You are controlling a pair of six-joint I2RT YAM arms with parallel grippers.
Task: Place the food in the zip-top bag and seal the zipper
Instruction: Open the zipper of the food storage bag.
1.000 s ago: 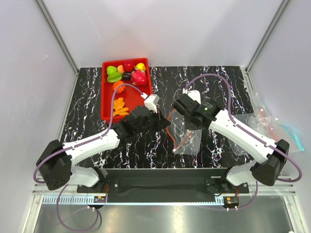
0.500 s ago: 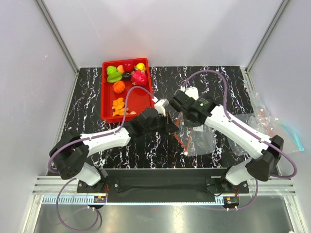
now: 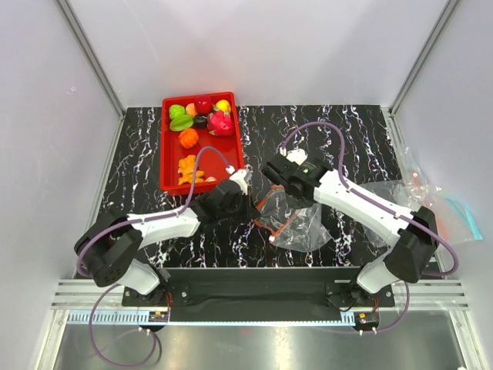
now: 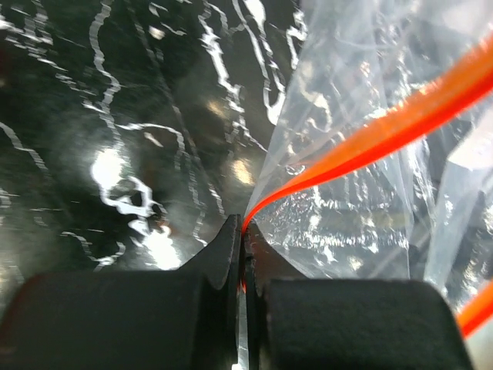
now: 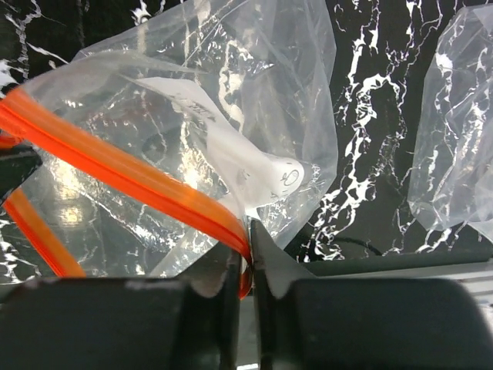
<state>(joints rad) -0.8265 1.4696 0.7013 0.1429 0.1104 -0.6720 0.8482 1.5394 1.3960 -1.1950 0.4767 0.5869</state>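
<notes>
The zip-top bag (image 3: 302, 225) hangs crumpled between both arms, its body sagging onto the black marbled table. My left gripper (image 4: 245, 231) is shut on one end of the orange zipper (image 4: 385, 131). My right gripper (image 5: 248, 240) pinches the zipper (image 5: 115, 173) further along, its jaws a hair apart around the strip. The bag (image 5: 231, 92) holds no toy pieces that I can see; a white label (image 5: 258, 169) shows through it. In the top view the left gripper (image 3: 251, 206) and right gripper (image 3: 271, 185) sit close together. The food (image 3: 202, 117) lies in the red tray (image 3: 166, 183).
Another clear bag (image 3: 408, 196) and a blue-tinted bag (image 3: 464, 213) lie at the table's right edge. A clear bag (image 5: 454, 146) also shows on the right of the right wrist view. White walls enclose the table on three sides.
Both grippers have carried the bag's mouth left and lower, toward the tray side. The right gripper's jaws have eased slightly around the strip.
</notes>
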